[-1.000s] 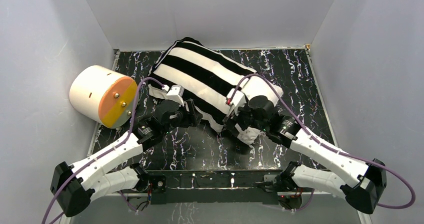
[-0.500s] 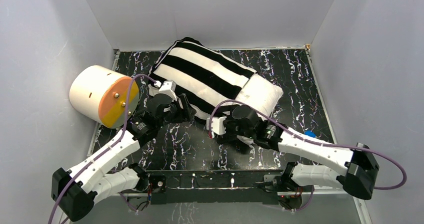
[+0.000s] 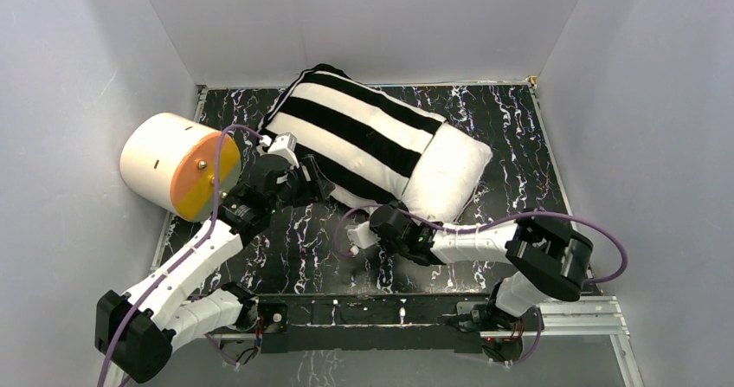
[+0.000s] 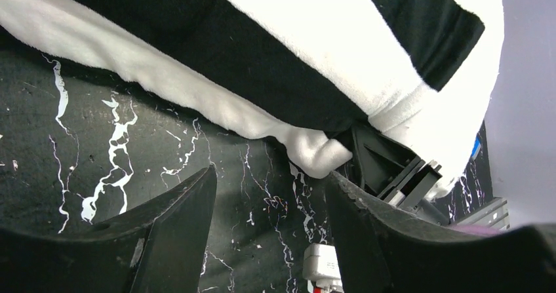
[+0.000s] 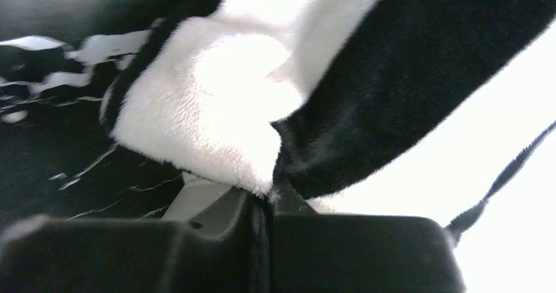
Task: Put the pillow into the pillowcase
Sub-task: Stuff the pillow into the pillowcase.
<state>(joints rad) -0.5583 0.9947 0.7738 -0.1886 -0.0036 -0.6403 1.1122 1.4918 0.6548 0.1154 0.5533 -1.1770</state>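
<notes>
Pillow (image 3: 452,172) half inside the striped pillowcase (image 3: 346,127).
Both lie diagonally on the marbled tabletop (image 3: 519,127); my right gripper (image 5: 269,200) pinches the pillowcase's near hem, and my left gripper (image 4: 270,178) hangs spread beside it.

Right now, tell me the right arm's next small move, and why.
Probably draw the pinched hem toward the bare end of the pillow. The right gripper looks closed on the pillowcase near its opening, and that white end sticks out uncovered. The left gripper stands open beside the near edge, holding nothing.
</notes>
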